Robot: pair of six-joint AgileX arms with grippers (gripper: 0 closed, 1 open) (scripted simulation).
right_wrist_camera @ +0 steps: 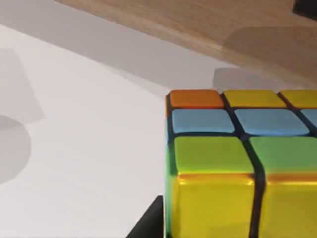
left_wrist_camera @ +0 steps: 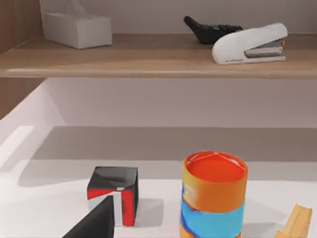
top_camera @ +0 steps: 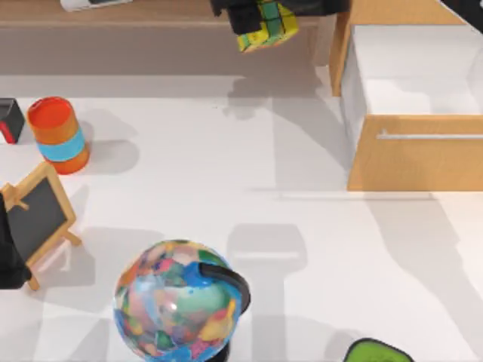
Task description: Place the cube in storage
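The cube (top_camera: pixel 273 32), tiled yellow and green with dark gridlines, hangs above the table's back edge, just left of storage. My right gripper (top_camera: pixel 260 21) is shut on it from above. In the right wrist view the cube (right_wrist_camera: pixel 237 163) sits close up, showing orange, blue, green and yellow tiles, with a dark fingertip (right_wrist_camera: pixel 148 224) beside it. Storage is the light-wood drawer (top_camera: pixel 415 162) at the right, pulled open, with a white interior and a silver bar handle (top_camera: pixel 430 136). My left arm (top_camera: pixel 7 253) is parked at the left edge.
A globe (top_camera: pixel 177 302) stands front centre. An orange and blue can (top_camera: pixel 58 134), a black-and-red box (top_camera: pixel 9 119) and a small chalkboard easel (top_camera: pixel 36 215) stand at the left. A long wooden shelf (left_wrist_camera: pixel 158 59) at the back carries a tissue box (left_wrist_camera: pixel 77 29) and a stapler (left_wrist_camera: pixel 250 44).
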